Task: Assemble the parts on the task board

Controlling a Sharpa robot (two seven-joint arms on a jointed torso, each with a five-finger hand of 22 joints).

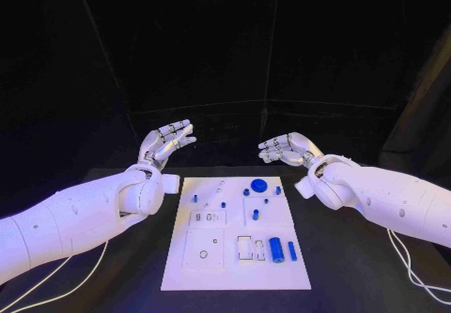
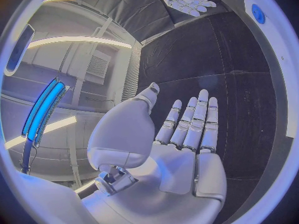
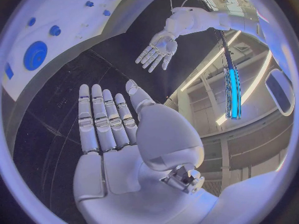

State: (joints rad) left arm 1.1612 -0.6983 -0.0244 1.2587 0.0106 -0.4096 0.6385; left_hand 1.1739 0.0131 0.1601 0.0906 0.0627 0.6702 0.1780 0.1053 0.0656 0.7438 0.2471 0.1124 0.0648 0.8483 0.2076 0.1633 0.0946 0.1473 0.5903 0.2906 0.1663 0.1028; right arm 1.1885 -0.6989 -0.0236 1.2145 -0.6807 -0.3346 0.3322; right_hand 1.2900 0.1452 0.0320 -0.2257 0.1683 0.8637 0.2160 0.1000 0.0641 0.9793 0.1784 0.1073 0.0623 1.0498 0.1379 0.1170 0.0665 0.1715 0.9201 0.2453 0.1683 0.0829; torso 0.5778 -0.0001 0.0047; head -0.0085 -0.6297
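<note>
Parts (image 1: pixel 276 250) lie on my task board (image 1: pixel 235 277), mid-table (image 1: pixel 357 261). Both hands, left (image 1: pixel 167 143) and right (image 1: pixel 287 149), hover beyond it, fingers (image 2: pixel 194 119) spread, holding nothing (wrist views show bare palms).

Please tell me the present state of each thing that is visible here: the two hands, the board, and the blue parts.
Left white hand: open, raised beyond the board, holding nothing.
Right white hand: open, raised beyond the board, holding nothing.
White task board: flat on the black table, untouched.
Large blue round disc: on the board's far part.
Thick blue cylinder: lying on the board's near right part.
Thin blue bar: lying just beside the cylinder.
</note>
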